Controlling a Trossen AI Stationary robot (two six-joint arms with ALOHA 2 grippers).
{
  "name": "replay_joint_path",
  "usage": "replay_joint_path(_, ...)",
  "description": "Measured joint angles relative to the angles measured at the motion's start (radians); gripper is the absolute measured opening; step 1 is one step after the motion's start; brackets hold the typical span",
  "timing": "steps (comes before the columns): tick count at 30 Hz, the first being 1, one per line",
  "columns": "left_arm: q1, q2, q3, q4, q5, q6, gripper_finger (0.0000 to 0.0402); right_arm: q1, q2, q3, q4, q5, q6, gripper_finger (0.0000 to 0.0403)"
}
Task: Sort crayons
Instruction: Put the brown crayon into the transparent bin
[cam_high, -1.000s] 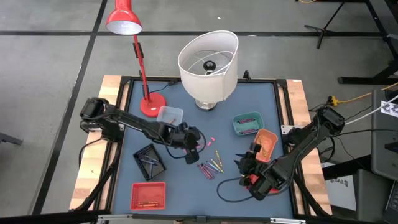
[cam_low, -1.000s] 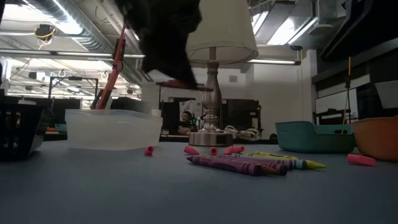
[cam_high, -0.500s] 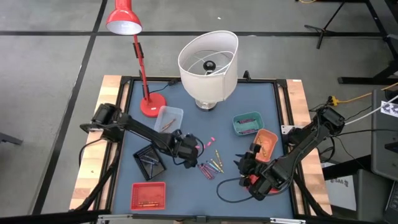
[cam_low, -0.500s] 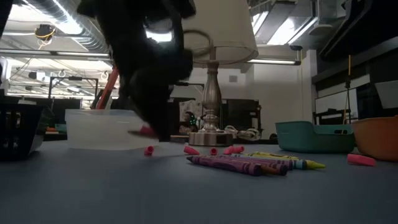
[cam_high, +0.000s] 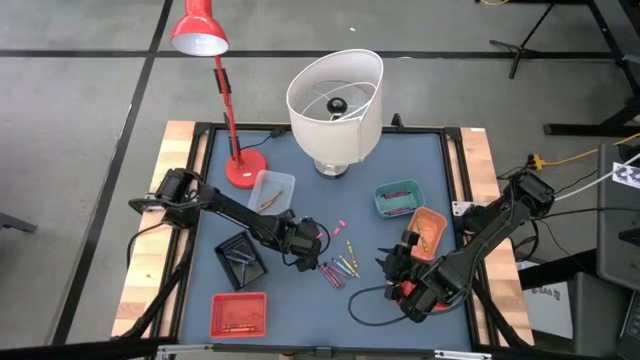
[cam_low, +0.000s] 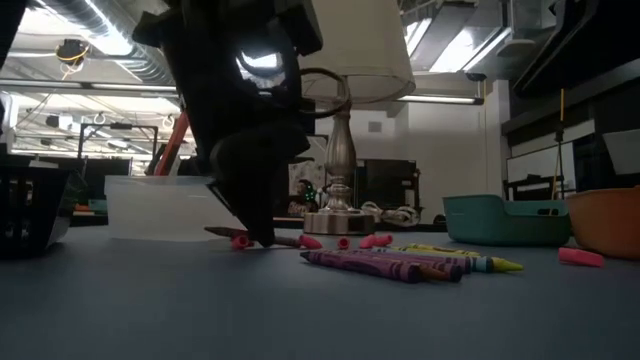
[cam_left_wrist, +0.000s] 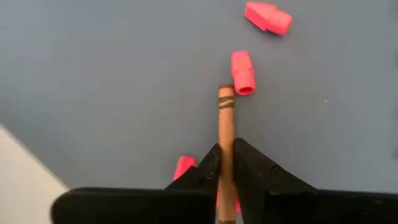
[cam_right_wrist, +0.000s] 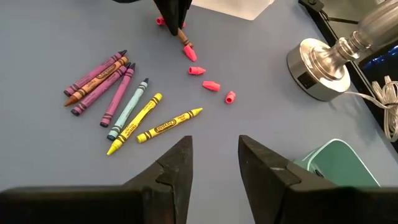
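High view, table: a dark blue mat (cam_high: 300, 190) in a black frame with wooden side rails, smooth and flat.
Lamps: a white drum-shaded lamp (cam_high: 335, 95) on a round metal foot at the far edge, and a red desk lamp (cam_high: 200, 35) on a red base beside it.
Trays: a clear plastic tub (cam_high: 272, 190), a black mesh basket (cam_high: 241, 255), a red basket (cam_high: 238, 314), a teal bin (cam_high: 398, 198) and an orange bin (cam_high: 428, 228) ringed around the middle.
Left arm: reaches in across the mat; the left gripper (cam_left_wrist: 225, 163) is down at the surface near the loose crayons, its jaws pinched narrow on a brown crayon (cam_left_wrist: 226, 124).
Right arm: waits over the near right of the mat; the right gripper (cam_right_wrist: 214, 165) hangs above the surface with jaws part open and nothing in them.
Crayons: a loose fan of paper-wrapped sticks (cam_right_wrist: 127, 106) in purple, brown, light blue and yellow lies flat mid-mat; the brown one is gripped at table level, just beside it.
Pink bits: short, stubby pink pieces (cam_right_wrist: 211, 85) with a waxy look are scattered close to the brown crayon's tip.
Step in hand: likely the pick of the brown crayon, grip already made.
Next move: probably a clean lift without nudging the pink bits, then carrying to whichever tray suits brown; I cannot tell which.
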Motion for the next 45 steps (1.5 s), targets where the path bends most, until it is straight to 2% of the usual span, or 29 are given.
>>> replay_joint_path(5, 0.014, 0.002, -0.002, 0.012, 0.015, 0.0, 0.0053, 0.0, 0.0, 0.0, 0.0, 0.0, 0.0, 0.0127)
replay_joint_path(9, 0.029, 0.002, -0.002, 0.023, 0.025, 0.001, 0.0057, 0.0, 0.0, 0.0, 0.001, 0.0, 0.0, 0.0127)
replay_joint_path(18, 0.038, 0.001, -0.002, 0.024, 0.032, 0.001, 0.0009, 0.0, 0.0, 0.0, 0.002, 0.0, 0.0, 0.0127)
replay_joint_path(26, 0.039, -0.012, -0.002, 0.02, 0.03, 0.008, 0.0009, 0.0, 0.0, 0.0, 0.02, 0.0, 0.0, 0.0127)
replay_joint_path(37, 0.085, -0.205, -0.003, -0.026, -0.01, 0.133, 0.0005, 0.0, 0.0, 0.0, 0.143, 0.013, 0.0, 0.0127)
replay_joint_path(45, 0.16, -0.307, -0.002, -0.247, -0.08, 0.142, 0.0005, 0.0, 0.0, 0.0, 0.259, 0.03, 0.0, 0.0127)
